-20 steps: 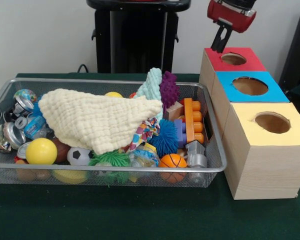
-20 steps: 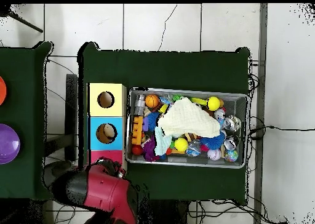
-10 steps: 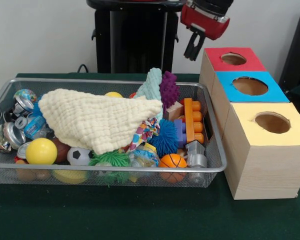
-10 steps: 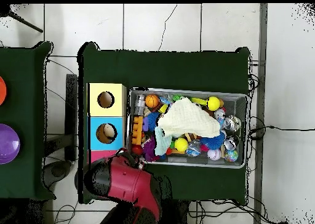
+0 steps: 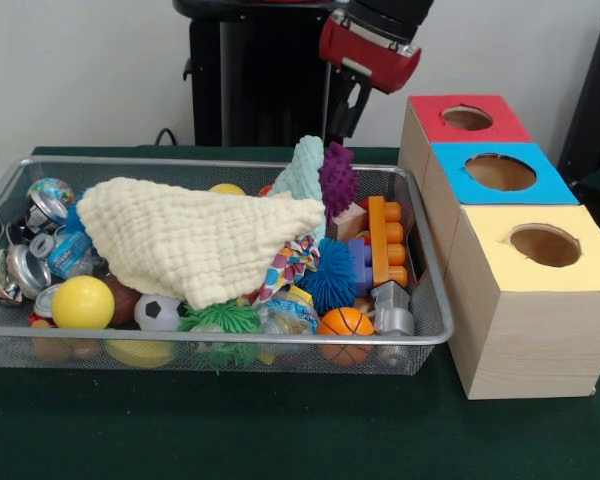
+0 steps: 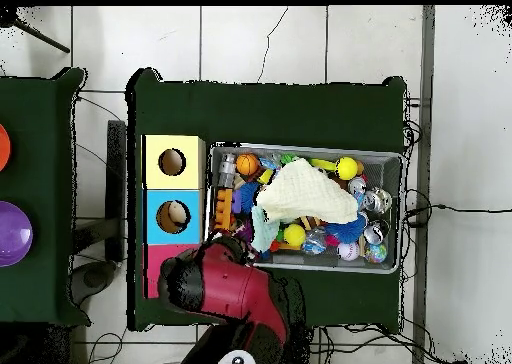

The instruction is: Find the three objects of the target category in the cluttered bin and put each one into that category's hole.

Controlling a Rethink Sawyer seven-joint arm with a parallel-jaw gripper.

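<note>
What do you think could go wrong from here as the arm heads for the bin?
The cloth covers much of the bin, so target objects may lie hidden under it. The gripper hangs above the purple spiky toy and teal toy, which stand tall; a descent might knock them. The packed clutter could make it grab two things.

The light is bright and even, and no lamp shows. Shadows are soft. A faint dark patch lies on the green table [image 5: 280, 430] under the wire bin [image 5: 420, 300]. The yellow ball [image 5: 82, 302] has a small shiny spot on top, and the cans [image 5: 20, 265] glint a little. The holes in the boxes [image 5: 525, 290] look dark inside. From the front, things look clear. From above, the toys look small and hard to tell apart.
</note>
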